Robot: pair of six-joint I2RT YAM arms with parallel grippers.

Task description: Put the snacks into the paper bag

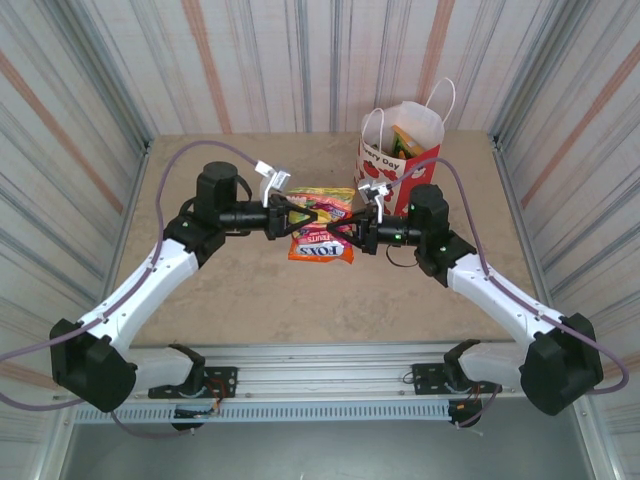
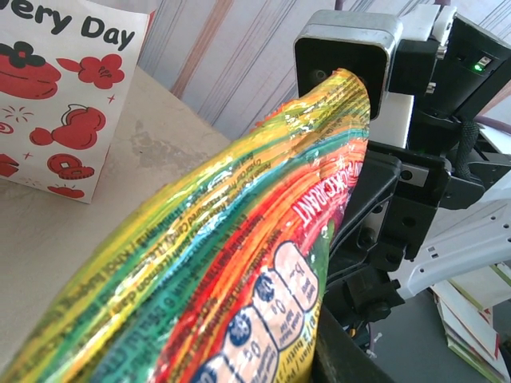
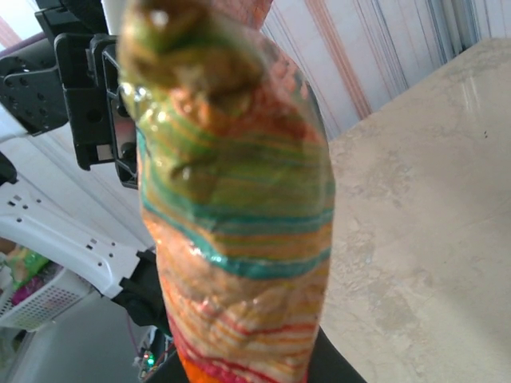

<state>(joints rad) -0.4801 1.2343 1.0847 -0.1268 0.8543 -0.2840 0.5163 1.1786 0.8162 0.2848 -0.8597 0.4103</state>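
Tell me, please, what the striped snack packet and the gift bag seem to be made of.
The striped snack packet looks like thin glossy plastic film: it glints and wrinkles. The gift bag looks like matte printed paper, standing stiff with sharp edges.

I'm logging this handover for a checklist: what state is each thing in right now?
Fox's candy packet, held up off the table, spanning both pincers.
Left pincer, opening at one end of the packet.
Right pincer, shut on the other end.
Paper bag, upright, open at the top, a green-yellow packet showing inside.
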